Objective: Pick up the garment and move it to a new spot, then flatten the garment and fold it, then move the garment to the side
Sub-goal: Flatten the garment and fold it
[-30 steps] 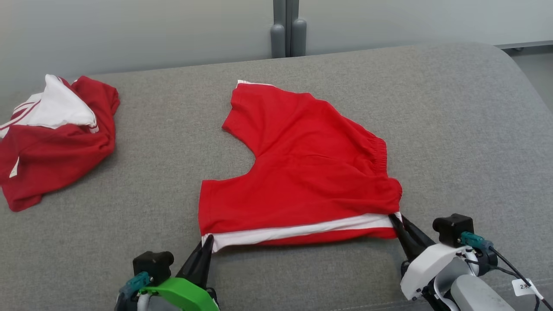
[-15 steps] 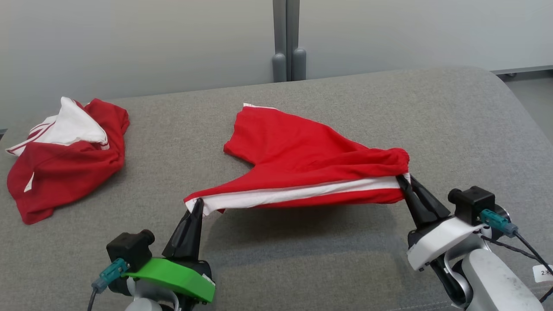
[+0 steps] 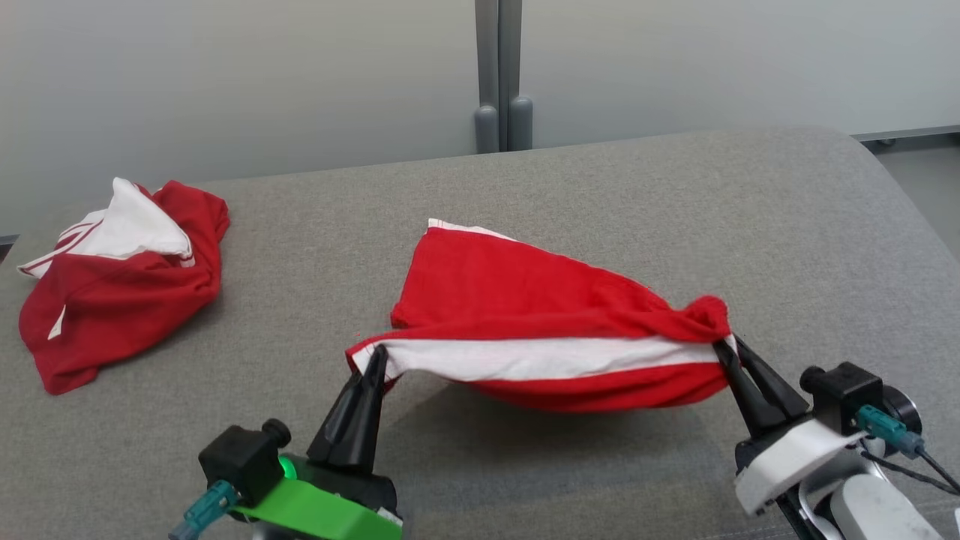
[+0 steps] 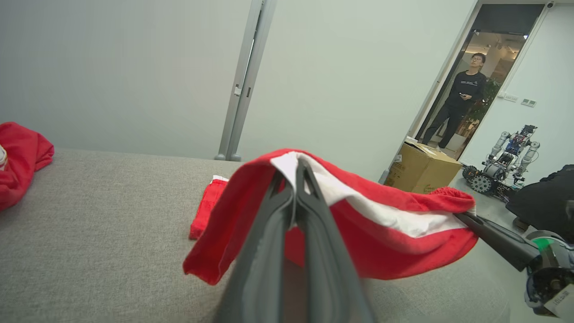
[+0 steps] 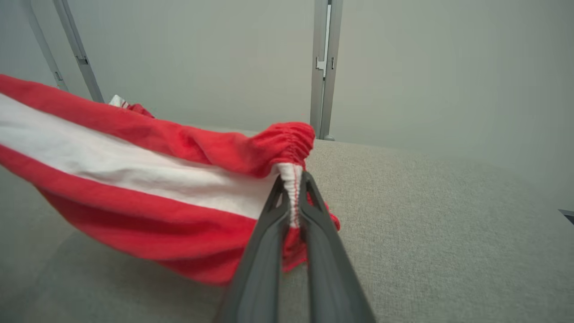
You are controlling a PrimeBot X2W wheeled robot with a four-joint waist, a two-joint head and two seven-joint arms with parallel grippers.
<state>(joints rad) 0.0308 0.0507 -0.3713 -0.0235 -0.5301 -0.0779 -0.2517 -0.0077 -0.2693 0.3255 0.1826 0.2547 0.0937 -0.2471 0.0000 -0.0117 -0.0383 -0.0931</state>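
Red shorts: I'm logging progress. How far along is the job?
Done: shorts gripped, left pincer on the striped hem corner, right pincer on the waistband. In hand: near edge lifted off the grey surface, far leg resting there. Remaining: finish folding, move aside.

The garment (image 3: 540,300) is a pair of bright red shorts with a broad white side stripe and a gathered elastic waistband. Its near, striped edge hangs raised and stretched, pinched at the leg-hem corner by the left end effector (image 3: 379,354) and at the waistband by the right end effector (image 3: 726,346); the middle sags, and the far leg's white-trimmed hem lies on the grey cushioned surface (image 3: 600,187)
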